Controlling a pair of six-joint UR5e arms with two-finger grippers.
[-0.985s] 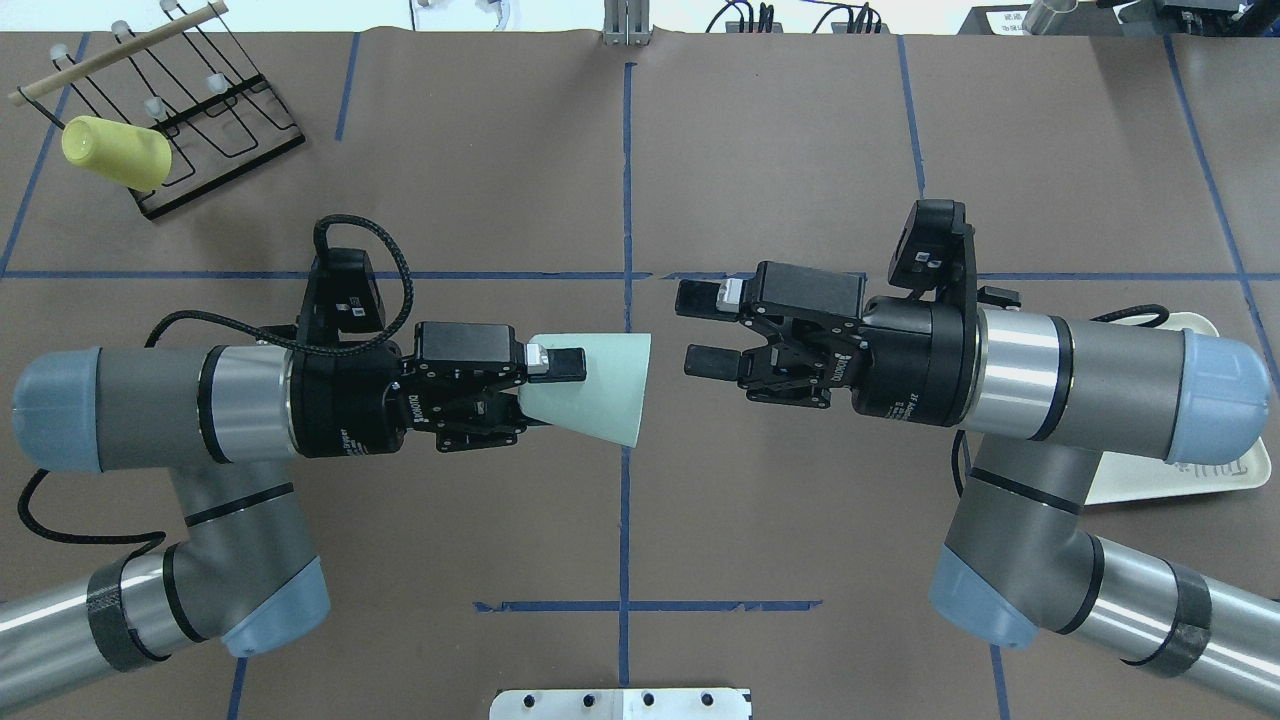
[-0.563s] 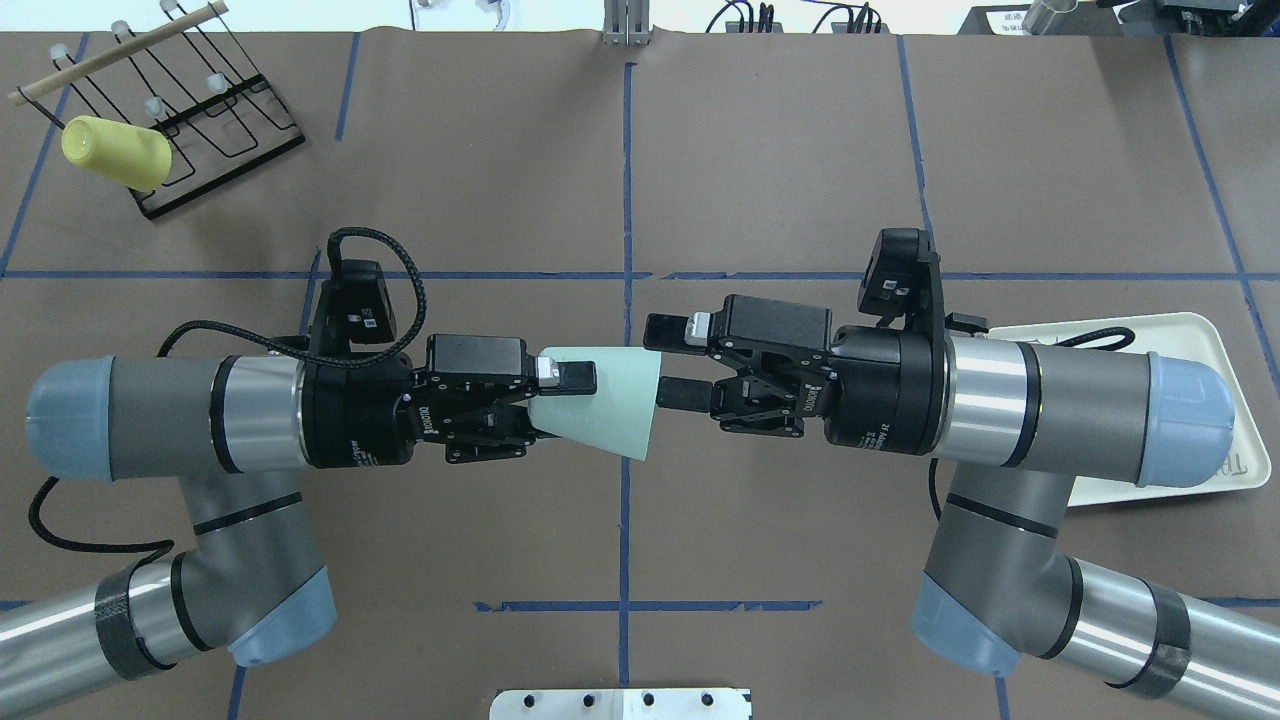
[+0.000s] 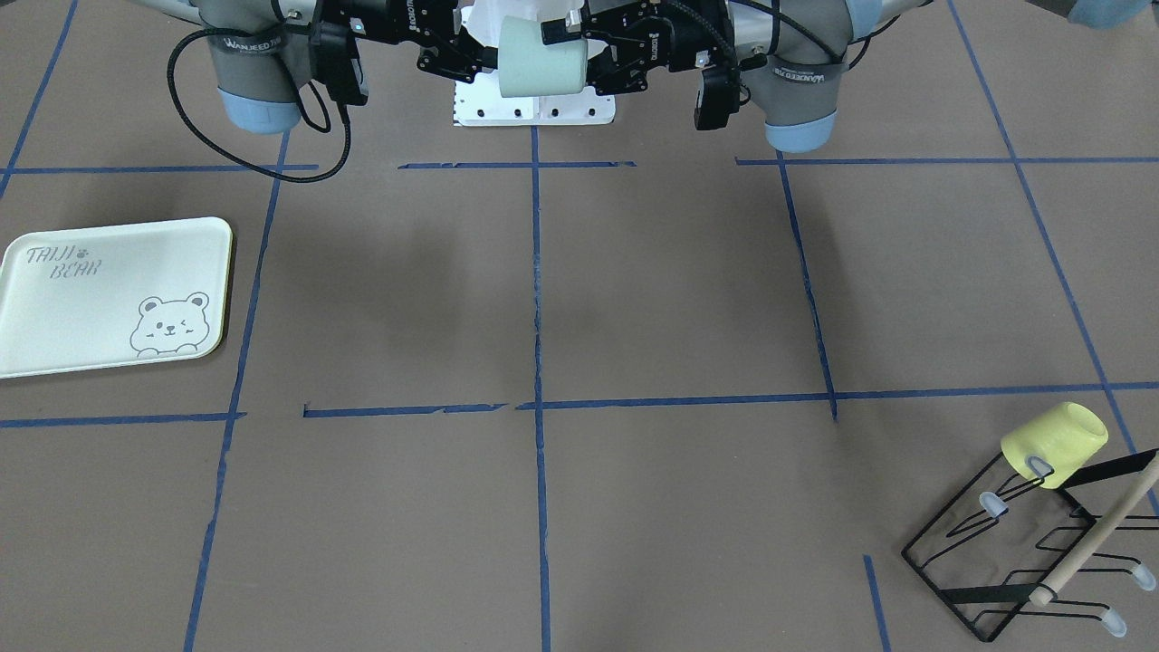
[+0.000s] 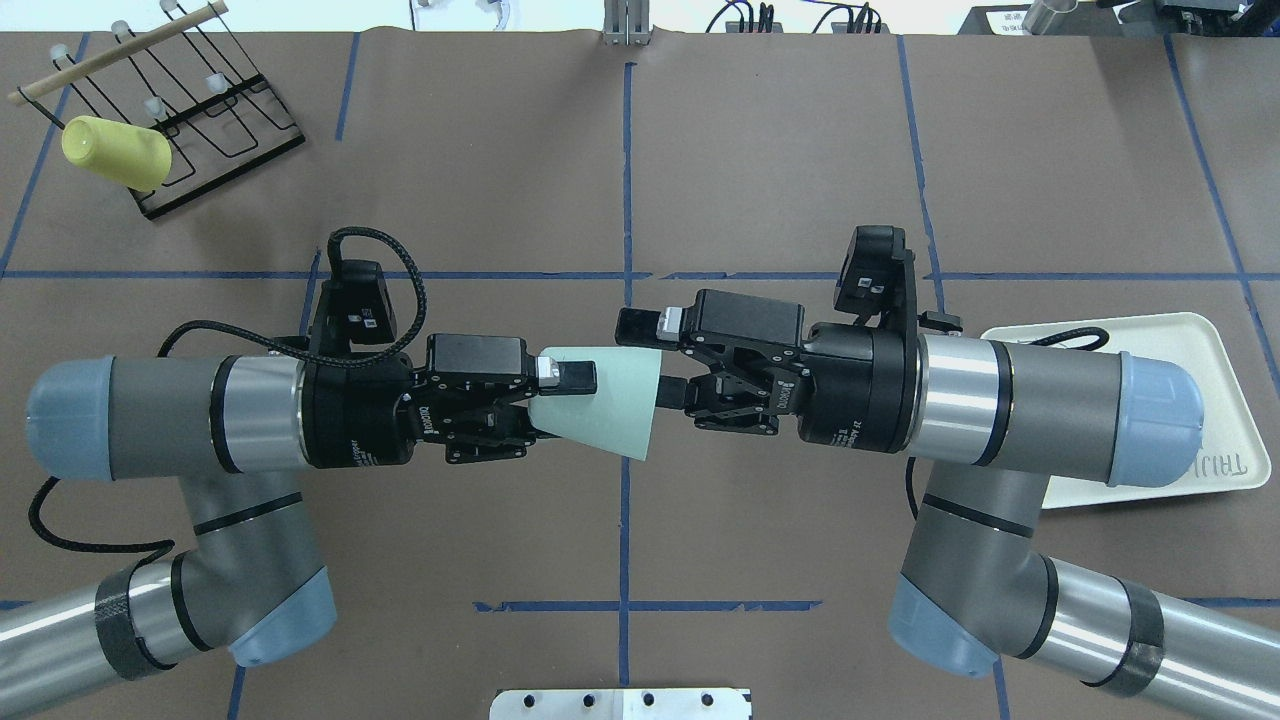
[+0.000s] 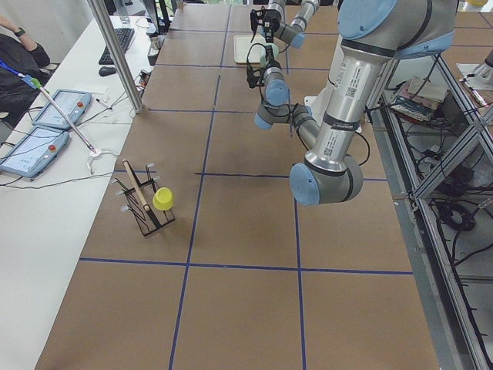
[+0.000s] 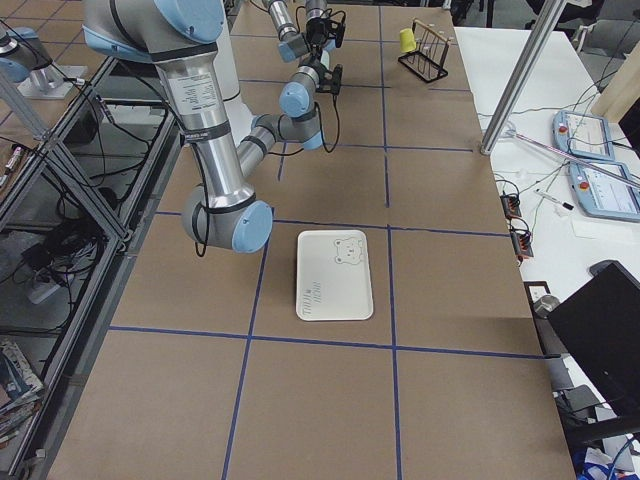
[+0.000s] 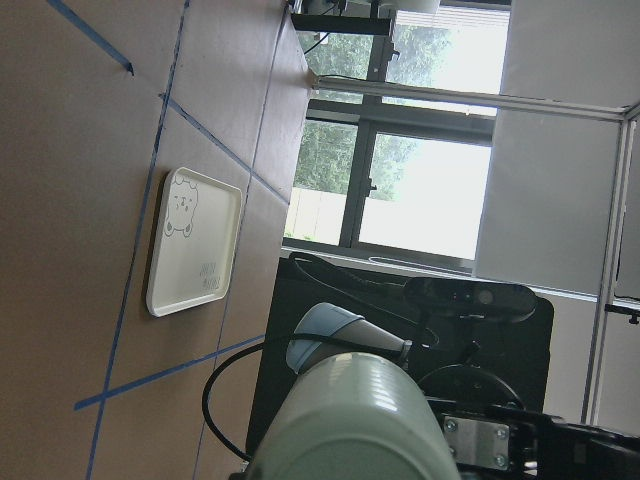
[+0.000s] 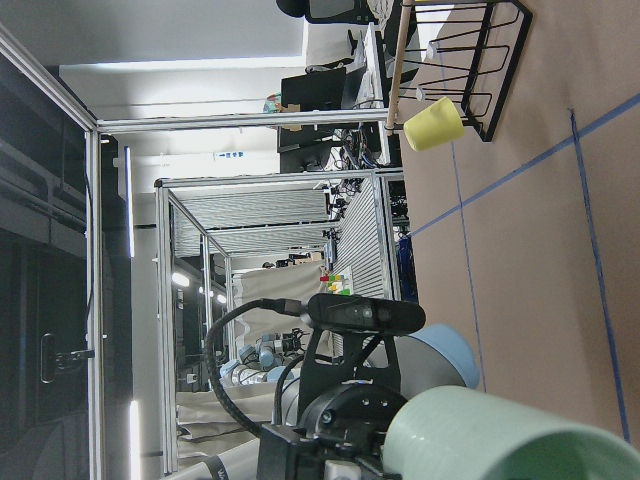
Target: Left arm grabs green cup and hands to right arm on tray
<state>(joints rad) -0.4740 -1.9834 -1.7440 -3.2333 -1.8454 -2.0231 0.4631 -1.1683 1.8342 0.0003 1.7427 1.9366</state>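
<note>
Green cup (image 4: pixel 600 400) is in the air above the counter (image 4: pixel 800 150), lying on its side. Narrow base points to the left arm, mouth to the right arm.

Left gripper (image 4: pixel 568 402) is clamped on the base end. One finger lies across the upper wall; the other is hidden under the cup.

Right gripper (image 4: pixel 648 358) is at the mouth, jaws spread wide, gripping nothing. The far finger runs outside the cup wall with no visible gap. The near finger ends at the rim with its tip hidden, so can't tell if it's inside the cup or touching.

Front view cuts both arms off at the top edge. Side views show the grippers too small to read. Wrist views only catch the cup wall at the bottom edge, with no clear look at the contact.

Tray (image 4: pixel 1220 400) lies flat on the counter, well apart from the cup on the right arm's side. The right arm partly covers it in the overhead view; the bear drawing and "TAIJI BEAR" lettering read clearly from the front.

Yellow cup (image 4: pixel 115 150) hangs on a black wire rack (image 4: pixel 220 130), well apart from the green cup on the left arm's side, farther from the robot.

Counter is a brown sheet gridded with blue tape lines (image 4: pixel 628 180). A white drilled plate (image 4: pixel 620 703) sits at the robot-side edge, in line with the cup.

Room: windows with trees in the left wrist view, aluminium framing in the right wrist view, and a side bench with tablets (image 5: pixel 54 108).
</note>
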